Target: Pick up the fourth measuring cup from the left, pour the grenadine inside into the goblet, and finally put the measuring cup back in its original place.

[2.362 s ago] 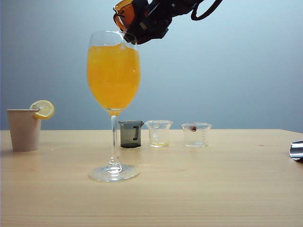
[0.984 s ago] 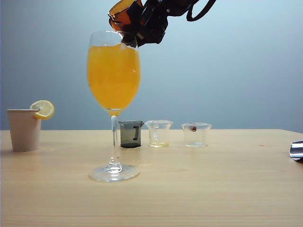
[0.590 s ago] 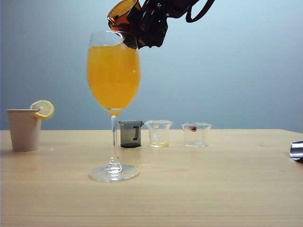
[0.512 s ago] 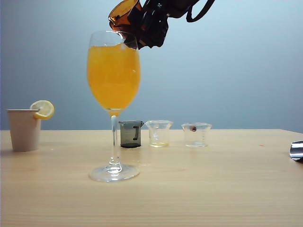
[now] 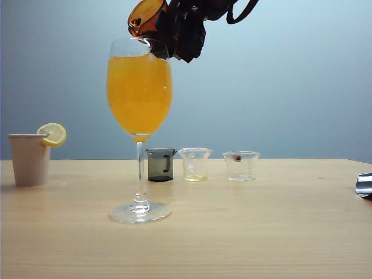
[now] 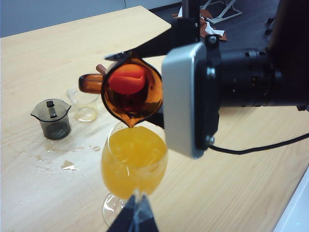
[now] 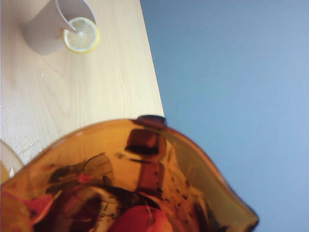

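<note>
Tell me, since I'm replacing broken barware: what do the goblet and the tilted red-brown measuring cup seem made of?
The goblet looks like clear glass: thin, glossy, with sharp highlights on the foot. The fourth measuring cup, held tipped over the goblet by the right gripper, looks like translucent tinted plastic with a moulded spout, though tinted glass can't be excluded.

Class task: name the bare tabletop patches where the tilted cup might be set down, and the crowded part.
Bare table: right of the rightmost clear cup, and in front of the goblet. Crowded: grey cup and middle cup beside the stem. The right gripper holds the measuring cup.
</note>
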